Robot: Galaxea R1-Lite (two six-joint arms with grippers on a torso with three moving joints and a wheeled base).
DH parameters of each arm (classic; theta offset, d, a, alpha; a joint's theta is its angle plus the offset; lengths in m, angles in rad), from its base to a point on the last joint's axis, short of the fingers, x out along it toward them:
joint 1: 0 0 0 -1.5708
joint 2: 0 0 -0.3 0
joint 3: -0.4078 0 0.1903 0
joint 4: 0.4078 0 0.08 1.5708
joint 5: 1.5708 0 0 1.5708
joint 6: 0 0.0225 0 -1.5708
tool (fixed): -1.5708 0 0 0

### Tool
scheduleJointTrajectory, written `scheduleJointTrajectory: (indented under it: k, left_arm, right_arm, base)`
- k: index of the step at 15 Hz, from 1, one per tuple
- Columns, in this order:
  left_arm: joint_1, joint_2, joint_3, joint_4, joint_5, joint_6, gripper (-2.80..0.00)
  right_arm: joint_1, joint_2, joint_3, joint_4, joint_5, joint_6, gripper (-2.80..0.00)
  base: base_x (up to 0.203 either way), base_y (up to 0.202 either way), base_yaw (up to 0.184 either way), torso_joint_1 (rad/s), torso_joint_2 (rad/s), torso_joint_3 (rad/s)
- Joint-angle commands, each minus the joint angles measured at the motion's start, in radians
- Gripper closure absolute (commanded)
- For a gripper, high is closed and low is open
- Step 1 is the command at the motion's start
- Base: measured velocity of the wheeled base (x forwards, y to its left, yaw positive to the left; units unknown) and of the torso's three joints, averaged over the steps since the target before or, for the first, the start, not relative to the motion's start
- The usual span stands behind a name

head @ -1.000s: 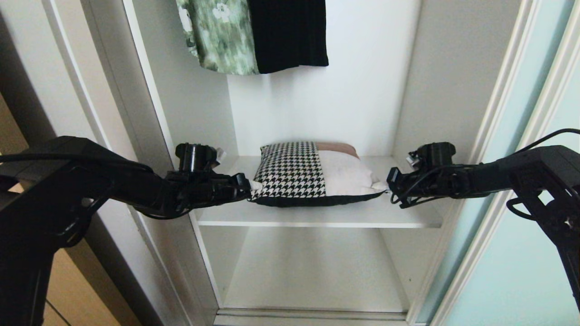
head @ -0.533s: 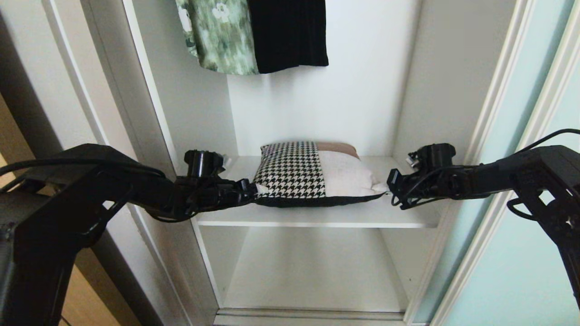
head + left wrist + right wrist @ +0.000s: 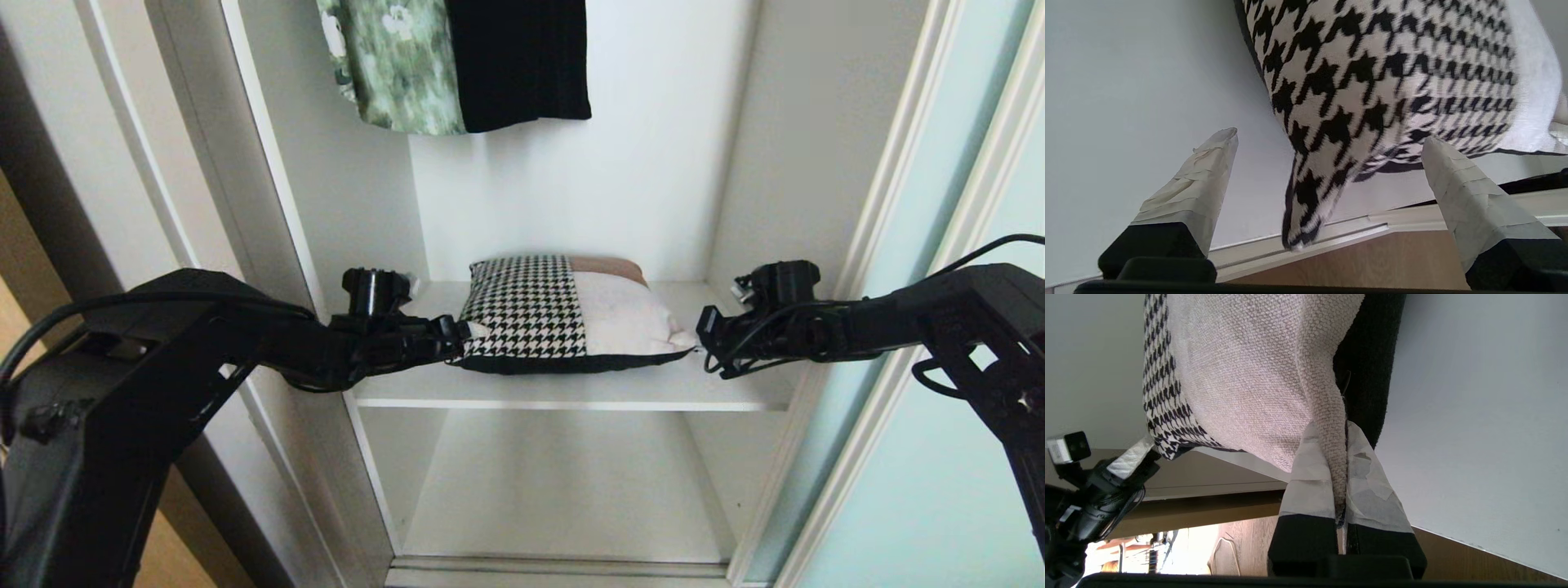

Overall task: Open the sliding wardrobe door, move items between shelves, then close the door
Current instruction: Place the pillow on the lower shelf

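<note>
So the rectangular cushion [image 3: 571, 314], half black-and-white houndstooth and half plain grey-beige fabric with a brown strip and a black edge, is lying flat on the upper white shelf board [image 3: 571, 390] inside the white wardrobe compartment, dead centre of the head view. The left pincer [image 3: 467, 333] sits at 9 o'clock of the cushion with its taped fingers [image 3: 1200, 183] spread wide apart, the houndstooth corner poking loose between them, nothing gripped. The right pincer [image 3: 695, 336] is at 3 o'clock of the cushion, clamped tight on the beige corner, fabric pinched between its taped pads [image 3: 1306, 486]. The frosted pale aqua glass sliding door [image 3: 939, 457] is slid off to 4 o'clock. A green floral garment [image 3: 392, 65] and a black garment [image 3: 518, 61] hang at 12 o'clock.
</note>
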Motion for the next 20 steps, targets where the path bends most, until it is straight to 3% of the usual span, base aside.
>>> scheduleJointTrajectory:
  k: [1, 2, 9, 12, 16, 20]
  left_arm:
    - [-0.001, 0.042, -0.026, -0.006, -0.002, -0.003, -2.8]
    - [-0.001, 0.049, -0.028, -0.007, -0.001, -0.003, 0.0]
    - [-0.005, 0.077, -0.065, -0.007, -0.005, -0.005, 0.0]
    - [-0.016, 0.052, -0.022, -0.012, -0.004, -0.006, 0.0]
    - [-0.03, -0.077, 0.108, -0.043, 0.007, -0.015, 0.0]
    - [-0.062, -0.206, 0.31, -0.188, 0.125, -0.016, 0.0]
  right_arm:
    - [0.001, 0.001, 0.005, -0.011, 0.004, 0.004, 0.0]
    - [0.001, 0.001, 0.009, -0.011, 0.005, 0.005, 0.0]
    - [0.001, -0.002, 0.032, -0.036, 0.005, 0.005, 0.0]
    - [0.001, -0.017, 0.052, -0.038, 0.009, 0.004, 0.0]
    - [0.01, -0.119, 0.165, -0.068, 0.039, -0.02, 0.0]
    - [0.03, -0.289, 0.352, -0.105, 0.05, -0.084, 0.0]
  base:
    - [0.0, 0.0, 0.0, 0.0, 0.0, 0.0]
    - [0.0, 0.0, 0.0, 0.0, 0.0, 0.0]
    - [0.0, 0.0, 0.0, 0.0, 0.0, 0.0]
    - [0.0, 0.0, 0.0, 0.0, 0.0, 0.0]
    - [0.0, 0.0, 0.0, 0.0, 0.0, 0.0]
    - [0.0, 0.0, 0.0, 0.0, 0.0, 0.0]
